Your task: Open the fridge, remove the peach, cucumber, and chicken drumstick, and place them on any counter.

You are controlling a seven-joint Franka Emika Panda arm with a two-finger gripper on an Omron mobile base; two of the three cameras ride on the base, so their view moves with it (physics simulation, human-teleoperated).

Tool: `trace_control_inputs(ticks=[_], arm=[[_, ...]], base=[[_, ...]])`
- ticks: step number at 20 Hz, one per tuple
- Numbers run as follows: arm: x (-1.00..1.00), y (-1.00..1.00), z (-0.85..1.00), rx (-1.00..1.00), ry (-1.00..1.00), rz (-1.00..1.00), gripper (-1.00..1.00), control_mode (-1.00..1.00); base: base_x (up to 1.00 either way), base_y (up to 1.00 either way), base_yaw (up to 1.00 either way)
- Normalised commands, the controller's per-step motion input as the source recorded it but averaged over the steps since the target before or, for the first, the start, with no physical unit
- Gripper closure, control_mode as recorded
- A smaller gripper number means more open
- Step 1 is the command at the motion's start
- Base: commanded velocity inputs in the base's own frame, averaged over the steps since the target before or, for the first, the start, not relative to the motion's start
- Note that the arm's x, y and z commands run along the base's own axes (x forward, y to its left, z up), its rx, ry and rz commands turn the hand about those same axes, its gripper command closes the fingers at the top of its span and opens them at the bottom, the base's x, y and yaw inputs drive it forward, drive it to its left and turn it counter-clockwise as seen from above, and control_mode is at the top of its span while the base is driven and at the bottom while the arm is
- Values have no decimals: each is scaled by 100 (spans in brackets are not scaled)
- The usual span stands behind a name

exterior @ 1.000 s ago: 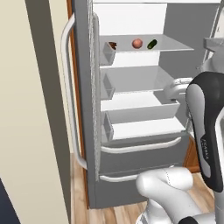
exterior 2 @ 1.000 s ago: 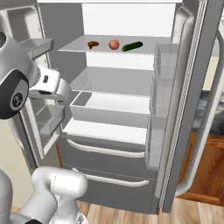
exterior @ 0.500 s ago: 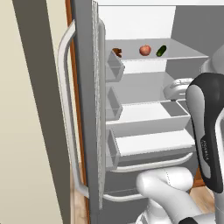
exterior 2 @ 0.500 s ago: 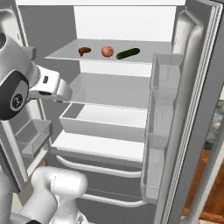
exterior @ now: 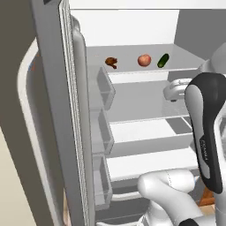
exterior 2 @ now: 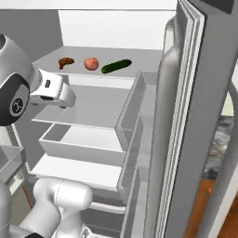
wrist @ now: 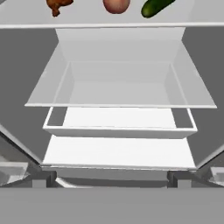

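The fridge (exterior: 57, 110) stands open with both doors swung wide. On its top shelf lie, left to right, the chicken drumstick (exterior: 111, 62), the peach (exterior: 144, 60) and the cucumber (exterior: 163, 60). The right base view shows the same row: chicken drumstick (exterior 2: 66, 62), peach (exterior 2: 91, 63), cucumber (exterior 2: 116, 66). My gripper (exterior 2: 69, 99) hangs open and empty in front of the second shelf, below and short of the three items. In the hand view they sit along the top edge: drumstick (wrist: 59, 4), peach (wrist: 116, 4), cucumber (wrist: 155, 6). A strip of marbled counter (exterior 2: 222, 139) shows past the right door.
The left door (exterior: 77, 132) with its bins (exterior: 103, 132) stands close on my left. The right door (exterior 2: 204, 116) and its bins (exterior 2: 135, 121) stand close on my right. Below the hand are a white shelf (wrist: 118, 87) and a drawer (wrist: 118, 127).
The base has driven closer to the fridge, so the whole interior looms larger in both base views. The arm keeps its pose and the gripper stays open.
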Motion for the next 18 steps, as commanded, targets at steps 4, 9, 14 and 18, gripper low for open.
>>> trace_control_inputs(ticks=[4, 9, 14, 18], arm=[[0, 0, 0, 0, 0, 0, -100, 100], [0, 0, 0, 0, 0, 0, -100, 100], [0, 0, 0, 0, 0, 0, -100, 100], [3, 0, -9, 0, 0, 0, -100, -100]], base=[[37, -58, -1], [48, -29, -3], [74, 0, 0], [28, 0, 0]])
